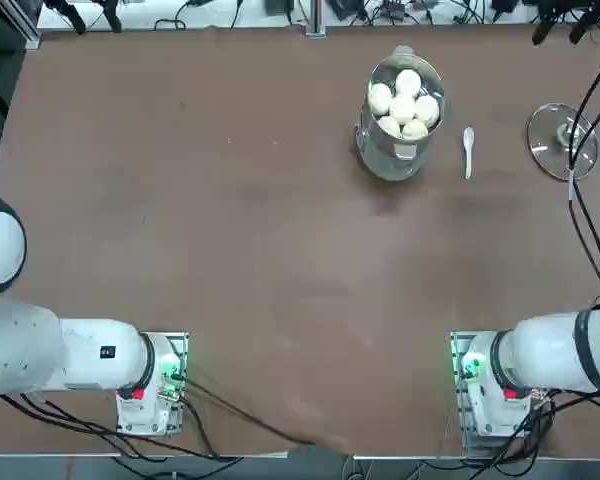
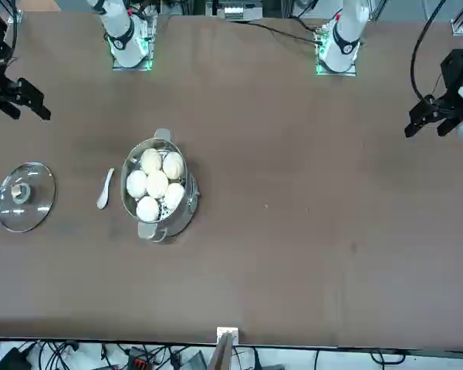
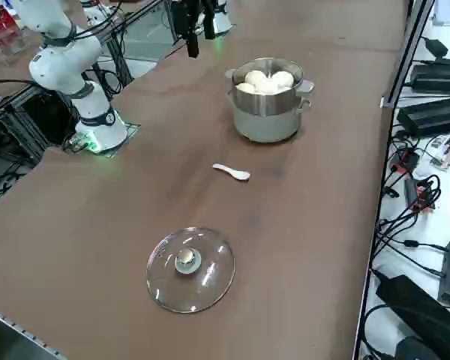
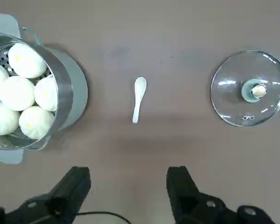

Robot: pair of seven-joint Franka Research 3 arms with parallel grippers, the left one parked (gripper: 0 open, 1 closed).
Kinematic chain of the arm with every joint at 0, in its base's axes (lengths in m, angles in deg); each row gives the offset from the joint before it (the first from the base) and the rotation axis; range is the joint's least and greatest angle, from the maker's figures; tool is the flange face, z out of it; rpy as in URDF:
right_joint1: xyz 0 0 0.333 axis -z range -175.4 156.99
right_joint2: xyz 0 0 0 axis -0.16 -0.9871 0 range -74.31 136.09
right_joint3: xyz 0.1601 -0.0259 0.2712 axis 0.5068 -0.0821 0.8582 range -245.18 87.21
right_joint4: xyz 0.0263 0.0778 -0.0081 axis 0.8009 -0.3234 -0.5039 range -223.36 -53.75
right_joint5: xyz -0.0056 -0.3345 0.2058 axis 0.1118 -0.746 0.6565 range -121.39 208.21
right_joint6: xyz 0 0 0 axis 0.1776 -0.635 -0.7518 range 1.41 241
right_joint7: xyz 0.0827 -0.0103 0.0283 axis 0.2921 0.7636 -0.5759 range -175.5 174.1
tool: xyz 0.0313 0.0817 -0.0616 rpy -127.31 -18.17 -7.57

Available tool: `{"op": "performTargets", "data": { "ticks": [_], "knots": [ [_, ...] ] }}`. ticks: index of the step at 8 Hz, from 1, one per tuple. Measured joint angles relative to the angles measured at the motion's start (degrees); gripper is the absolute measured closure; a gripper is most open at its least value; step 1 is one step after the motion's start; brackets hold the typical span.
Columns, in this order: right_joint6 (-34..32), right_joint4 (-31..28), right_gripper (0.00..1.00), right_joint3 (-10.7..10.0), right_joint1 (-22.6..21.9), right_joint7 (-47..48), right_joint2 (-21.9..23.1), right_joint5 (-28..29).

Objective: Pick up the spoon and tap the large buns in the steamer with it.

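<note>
The small white spoon (image 1: 468, 150) (image 2: 105, 189) (image 3: 232, 172) (image 4: 138, 99) lies flat on the brown table, between the steamer and a glass lid. The shiny metal steamer (image 1: 380, 160) (image 2: 187, 208) (image 3: 266, 120) (image 4: 74, 93) stands uncovered, with several large white buns (image 1: 403, 105) (image 2: 156, 183) (image 3: 266, 81) (image 4: 16, 93) clustered inside. My right gripper (image 4: 128, 179) (image 2: 19, 96) hangs high above the table on the robot's side of the spoon. It is open, nothing is between its fingers, and it touches nothing.
A round glass lid with a knob (image 1: 558, 140) (image 2: 25, 196) (image 3: 191, 268) (image 4: 248, 88) lies flat beyond the spoon, away from the steamer. Cables and power bricks (image 3: 435, 112) lie off the table's far edge.
</note>
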Motion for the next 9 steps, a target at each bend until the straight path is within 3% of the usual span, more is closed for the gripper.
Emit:
{"op": "performTargets", "data": {
  "ticks": [5,9],
  "knots": [
    [0.31,-0.13,0.0,0.07,-0.03,0.21,-0.94,1.55],
    [15.68,-13.48,0.0,0.05,-0.01,0.43,-3.47,1.55]
  ]
}}
